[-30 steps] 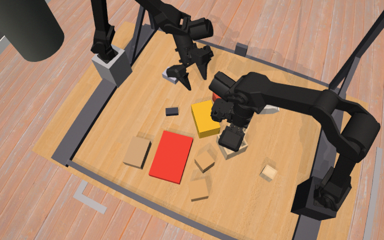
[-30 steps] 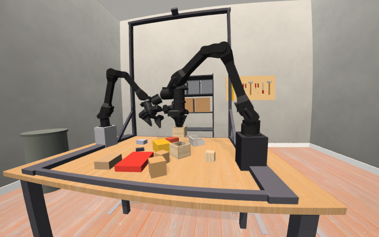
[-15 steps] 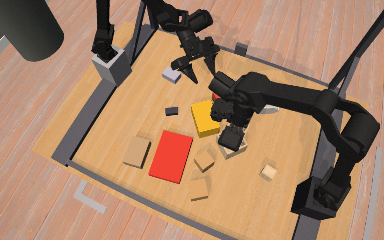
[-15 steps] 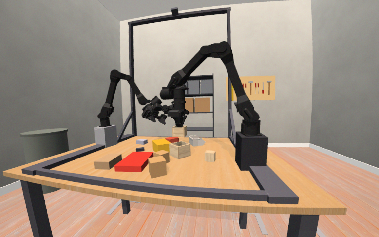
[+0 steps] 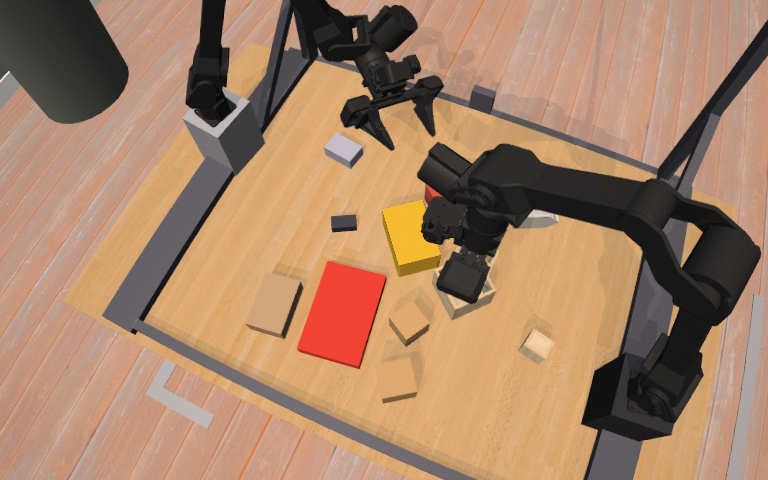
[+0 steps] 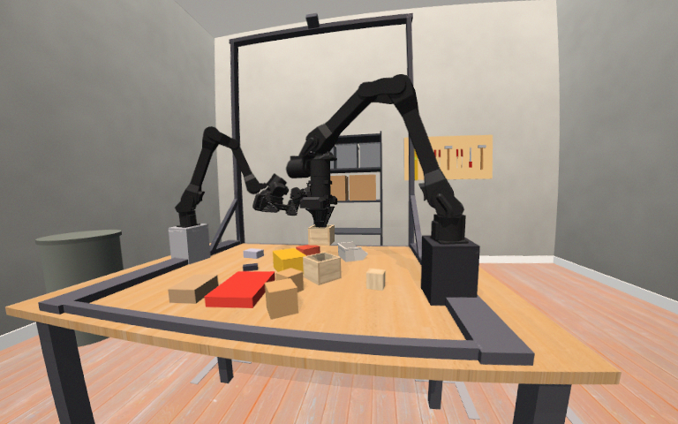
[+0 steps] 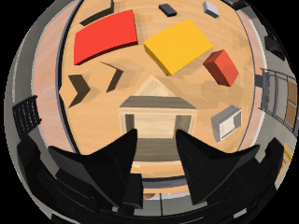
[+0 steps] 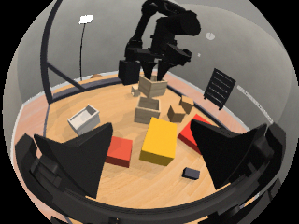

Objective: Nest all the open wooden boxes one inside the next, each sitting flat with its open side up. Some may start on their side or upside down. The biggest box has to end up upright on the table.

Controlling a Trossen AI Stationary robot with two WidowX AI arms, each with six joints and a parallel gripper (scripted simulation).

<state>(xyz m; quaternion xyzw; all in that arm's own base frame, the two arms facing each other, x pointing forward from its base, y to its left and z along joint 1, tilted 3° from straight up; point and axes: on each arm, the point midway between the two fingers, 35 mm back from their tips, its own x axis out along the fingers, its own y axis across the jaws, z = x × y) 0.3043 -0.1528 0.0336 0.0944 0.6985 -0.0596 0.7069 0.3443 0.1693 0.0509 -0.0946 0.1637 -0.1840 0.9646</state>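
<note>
Zero nests finished, by the look of it. Largest first: upright on the table already, right of centre in the top frame, the big box (image 5: 473,307) (image 6: 321,269) (image 7: 151,85) (image 8: 148,112), probably done with unless in need of a nudge. Next down, by apparent size: aloft above table level, open side up, the mid box (image 6: 320,235) (image 7: 157,150) (image 8: 153,87), mostly hidden from above. Pinched in the left claw (image 5: 464,278) (image 6: 321,225) (image 7: 156,133) (image 8: 154,78), with fingers partway apart; still to be lowered flat inside the big box, judging by sizes. Smallest: at lower right of the top frame, apart from both, the pale cube (image 5: 537,344) (image 6: 375,279) (image 8: 135,91). Likely the last box, perhaps upside down, but impossible to tell for certain; would then need turning and nesting. Spread wide and holding nothing, at upper middle of the top frame, the right claw (image 5: 413,142) (image 6: 290,208) (image 8: 151,125). Roughly a third done, at a guess.
</note>
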